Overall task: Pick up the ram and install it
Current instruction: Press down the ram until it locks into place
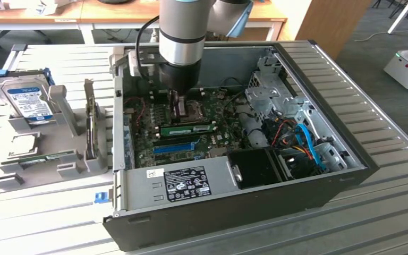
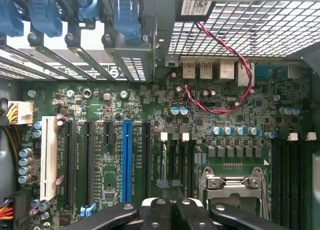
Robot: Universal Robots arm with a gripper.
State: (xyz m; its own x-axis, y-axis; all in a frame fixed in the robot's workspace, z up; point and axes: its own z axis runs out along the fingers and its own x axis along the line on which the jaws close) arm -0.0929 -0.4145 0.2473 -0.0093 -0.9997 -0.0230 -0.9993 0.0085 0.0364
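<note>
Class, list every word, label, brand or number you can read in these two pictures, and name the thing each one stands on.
No text reads clearly.
Black sticker on the grey metal panel of the open computer case: too small.
Blue-and-white label on the upright hard drive: blurred.
White sticker on the perforated case wall: unreadable.
White printing on the green motherboard: too small.

computer case (image 1: pixel 211 212): 1
robot arm (image 1: pixel 184 32): 1
hard drive (image 1: pixel 28 100): 1, in the grey stand
memory stick in case (image 1: pixel 187 129): 1
blue slot (image 2: pixel 127 160): 1
white slot (image 2: pixel 48 157): 1
blue card clips (image 2: pixel 125 13): 4
red-and-black twisted wire (image 2: pixel 225 70): 1
</note>
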